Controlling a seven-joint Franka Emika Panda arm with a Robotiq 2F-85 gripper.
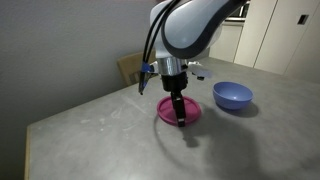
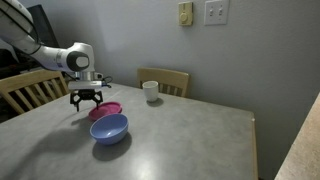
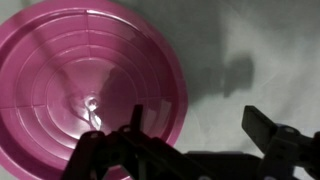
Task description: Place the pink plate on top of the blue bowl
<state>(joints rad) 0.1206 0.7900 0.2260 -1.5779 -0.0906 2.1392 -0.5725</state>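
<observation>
A white mug (image 2: 150,91) stands near a chair (image 2: 166,78), well apart; the blue bowl (image 2: 109,128) sits just beside the pink plate (image 2: 108,109) on the table (image 2: 190,140); the gripper (image 3: 198,125) points down, jaws apart, straddling the plate's rim.

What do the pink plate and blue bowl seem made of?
The pink plate: probably plastic, glossy, with moulded concentric rings and bright highlights. The blue bowl: likely plastic too, smooth and evenly coloured, though too small here to be sure.

The plate (image 3: 90,85) is magenta-pink, the bowl (image 1: 232,96) periwinkle-blue, the mug (image 2: 150,91) white, the table (image 1: 100,140) grey.
</observation>
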